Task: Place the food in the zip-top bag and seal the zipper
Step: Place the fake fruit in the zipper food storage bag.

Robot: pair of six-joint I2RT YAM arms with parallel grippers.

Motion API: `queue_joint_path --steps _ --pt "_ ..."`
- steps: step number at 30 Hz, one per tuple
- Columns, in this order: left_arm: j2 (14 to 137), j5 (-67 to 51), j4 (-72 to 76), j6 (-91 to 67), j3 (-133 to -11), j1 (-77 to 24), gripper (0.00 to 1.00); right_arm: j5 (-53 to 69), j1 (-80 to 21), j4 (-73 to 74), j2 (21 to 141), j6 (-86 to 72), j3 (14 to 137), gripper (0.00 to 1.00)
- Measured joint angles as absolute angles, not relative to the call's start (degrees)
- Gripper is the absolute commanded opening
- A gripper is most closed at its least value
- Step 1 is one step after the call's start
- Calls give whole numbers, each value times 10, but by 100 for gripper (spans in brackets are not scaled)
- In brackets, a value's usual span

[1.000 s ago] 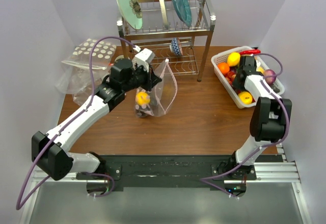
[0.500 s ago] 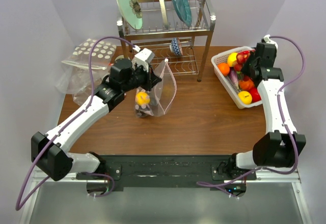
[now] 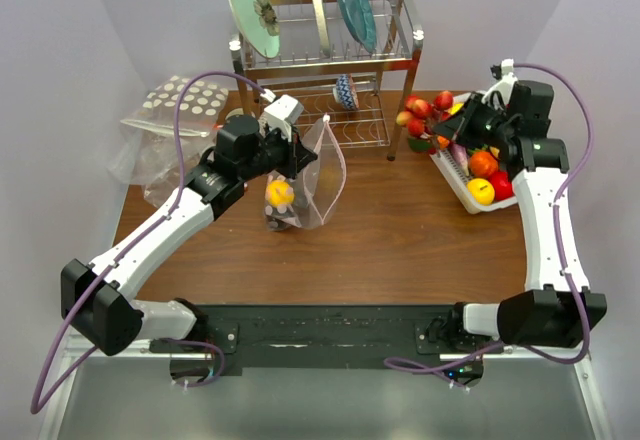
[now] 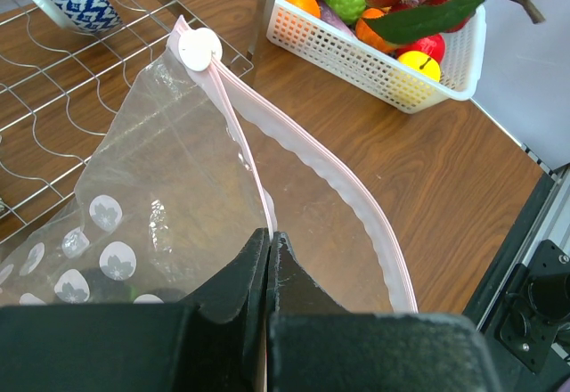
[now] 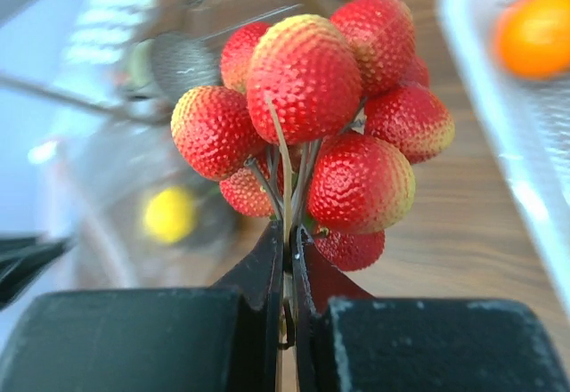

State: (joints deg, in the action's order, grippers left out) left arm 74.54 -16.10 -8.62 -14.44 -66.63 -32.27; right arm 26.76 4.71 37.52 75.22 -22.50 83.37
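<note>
Since half a second ago, the right arm has been swung left off the white basket (image 3: 452,178), and the red berry cluster (image 3: 425,110) has been lifted clear of it, over the table (image 3: 400,250) near the dish rack (image 3: 320,60)

Progress: judged part done
- The zip-top bag (image 3: 315,175) is stood left of centre, already loaded with a yellow lemon (image 3: 279,193) and dark pieces
- The cluster is in transit
- An orange, another lemon and red fruits are left in the basket
- The zipper (image 4: 312,160) is unsealed

Materials
- Bag: thin clear floppy film, pale printed dots low down, mouth gaping leaf-shaped
- Basket: rigid white plastic lattice
- Cluster: pebbled red-to-yellow balls on thin brown stems
- Zipper: pinkish ribbed strip, round white tab at the far end

Tools
- The left gripper (image 4: 268,240) is pinched on the bag's near rim
- The right gripper (image 5: 287,240) is clamped on the cluster's stems
</note>
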Motion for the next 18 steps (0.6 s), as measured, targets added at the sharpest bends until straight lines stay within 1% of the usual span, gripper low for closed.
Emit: queue_joint_path --steps 3,11,18 --pt "745 -161 -86 -144 -666 -323 0 324 24 350 736 -249 824 0" --pt "745 -161 -86 -144 -666 -323 0 415 -88 268 707 -313 819 0" --pt "745 -161 -87 -144 -666 -323 0 446 -139 168 672 -376 784 0"
